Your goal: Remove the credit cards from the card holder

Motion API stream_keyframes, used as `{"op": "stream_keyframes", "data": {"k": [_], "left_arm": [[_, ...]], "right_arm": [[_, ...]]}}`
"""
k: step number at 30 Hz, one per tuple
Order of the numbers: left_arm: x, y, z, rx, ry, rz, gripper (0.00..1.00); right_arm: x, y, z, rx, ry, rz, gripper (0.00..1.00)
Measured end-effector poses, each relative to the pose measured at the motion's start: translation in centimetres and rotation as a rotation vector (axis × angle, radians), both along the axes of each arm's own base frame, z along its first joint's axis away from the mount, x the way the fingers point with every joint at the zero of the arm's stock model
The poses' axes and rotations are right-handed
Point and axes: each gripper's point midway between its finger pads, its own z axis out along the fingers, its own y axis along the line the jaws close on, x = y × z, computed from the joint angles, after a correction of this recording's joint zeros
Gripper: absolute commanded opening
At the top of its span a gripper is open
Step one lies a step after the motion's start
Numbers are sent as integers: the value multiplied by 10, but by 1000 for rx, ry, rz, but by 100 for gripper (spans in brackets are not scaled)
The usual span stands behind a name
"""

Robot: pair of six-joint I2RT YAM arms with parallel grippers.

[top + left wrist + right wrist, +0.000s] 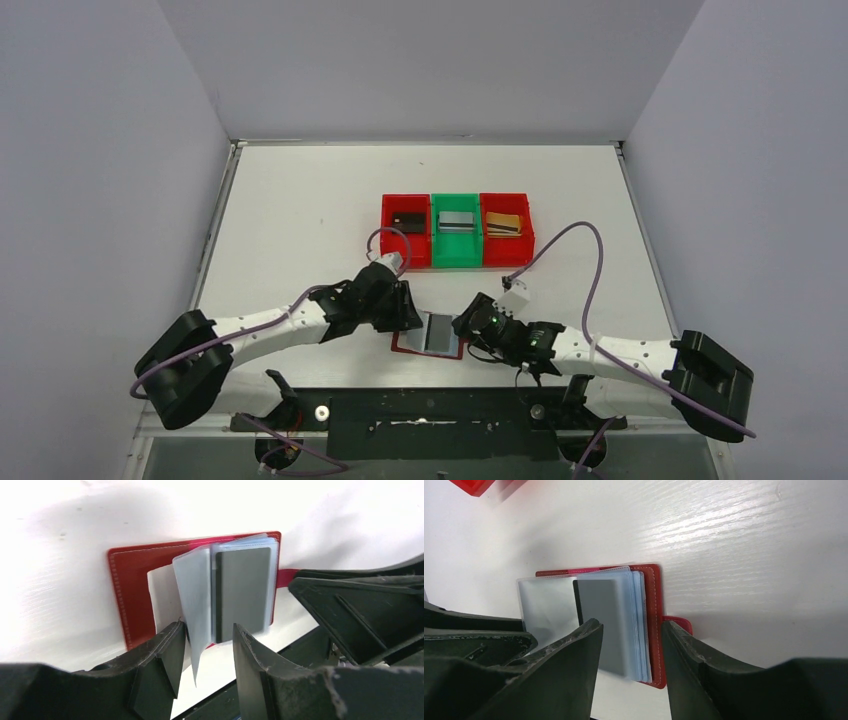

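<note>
Card holder (431, 334) open (grey card (243, 592) inside)

Card holder (438, 335) far side probably open; bins (457, 256) beyond.

A white bench (300, 200) with a faint wood grain fills the scene, closed in by pale grey panels (100, 150) on the left, right and far sides. Near its middle three open-topped bins stand touching in a row: the left red bin (405, 198), the green bin (456, 258) between, and the right red bin (508, 255).
</note>
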Motion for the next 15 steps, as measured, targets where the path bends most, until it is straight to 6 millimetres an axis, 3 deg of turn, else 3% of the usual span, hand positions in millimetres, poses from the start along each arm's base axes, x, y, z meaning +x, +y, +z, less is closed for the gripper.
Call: {"op": "stream_keyframes", "data": {"k": [6,9,15], "left_arm": [[9,22,10,34,-37,83,40],[15,31,24,27,-80,123,41],[20,32,53,-46,-151,134,45]], "right_arm": [[0,-8,6,-56,1,-20,48],[1,-10,11,-83,-3,-31,47],[2,-5,19,-82,-20,-20,47]]}}
